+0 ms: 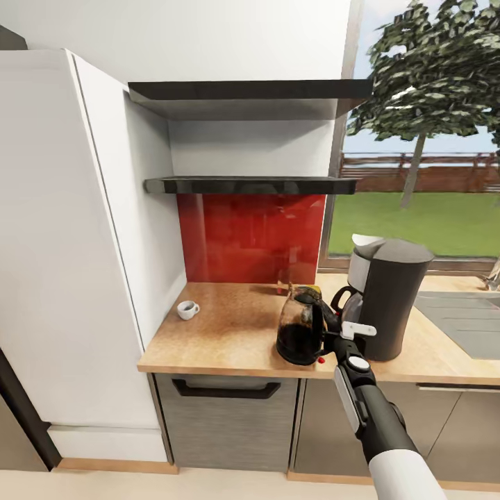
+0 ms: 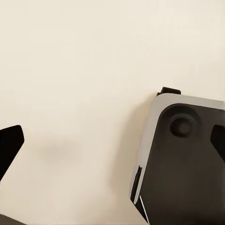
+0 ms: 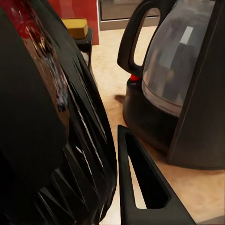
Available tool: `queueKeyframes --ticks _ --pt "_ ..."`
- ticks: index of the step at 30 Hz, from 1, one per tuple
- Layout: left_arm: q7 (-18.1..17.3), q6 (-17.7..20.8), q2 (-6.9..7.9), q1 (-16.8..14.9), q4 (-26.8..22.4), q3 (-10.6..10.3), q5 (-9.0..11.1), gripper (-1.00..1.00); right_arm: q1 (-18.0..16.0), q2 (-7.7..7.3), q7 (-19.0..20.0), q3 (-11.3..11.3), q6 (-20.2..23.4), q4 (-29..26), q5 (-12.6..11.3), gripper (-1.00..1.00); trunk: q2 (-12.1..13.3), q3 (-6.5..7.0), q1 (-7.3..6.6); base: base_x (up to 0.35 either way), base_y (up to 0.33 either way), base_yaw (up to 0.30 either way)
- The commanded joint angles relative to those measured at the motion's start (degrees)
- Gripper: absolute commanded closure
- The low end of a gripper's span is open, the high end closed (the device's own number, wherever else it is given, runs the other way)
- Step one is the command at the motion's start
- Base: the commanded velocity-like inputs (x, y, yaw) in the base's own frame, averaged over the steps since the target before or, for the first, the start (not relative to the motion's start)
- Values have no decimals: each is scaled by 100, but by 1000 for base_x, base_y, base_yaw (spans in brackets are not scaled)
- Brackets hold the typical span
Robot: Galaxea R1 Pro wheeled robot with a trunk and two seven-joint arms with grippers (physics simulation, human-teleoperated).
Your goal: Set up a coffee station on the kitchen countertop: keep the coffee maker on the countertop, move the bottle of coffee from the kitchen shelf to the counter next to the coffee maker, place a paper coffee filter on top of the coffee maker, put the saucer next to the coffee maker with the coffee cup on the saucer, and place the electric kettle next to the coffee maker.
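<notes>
The electric kettle is held up above the kitchen countertop's front edge, right beside the black coffee maker. My right gripper is shut on its handle. In the right wrist view the kettle looms close, one finger shows, and the coffee maker's carafe is just past it. Behind the kettle, the yellow lid of the bottle of coffee peeks out. A pale paper coffee filter rests on the coffee maker's top. The white coffee cup sits alone at the counter's left. My left gripper hangs open over the floor.
Two dark kitchen shelf boards hang above a red backsplash. A tall white cabinet borders the counter's left end. The steel sink lies to the right of the coffee maker. Grey cabinet fronts stand below.
</notes>
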Motion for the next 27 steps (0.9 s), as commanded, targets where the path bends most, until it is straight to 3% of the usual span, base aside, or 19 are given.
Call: queueKeyframes --ticks 1,21,27 --pt "23 -12 2 0 -2 -50 40 -100 -2 5 -4 -5 17 1 33 100 -5 -2 2 13 0 0" --pt "31 -16 2 8 -2 -50 40 -100 -2 -3 -4 -5 -2 13 52 100 -5 -2 2 21 0 0" --pt "31 -20 3 8 -1 -50 40 -100 -2 -3 -4 -5 -2 12 50 100 -5 3 2 0 0 -136"
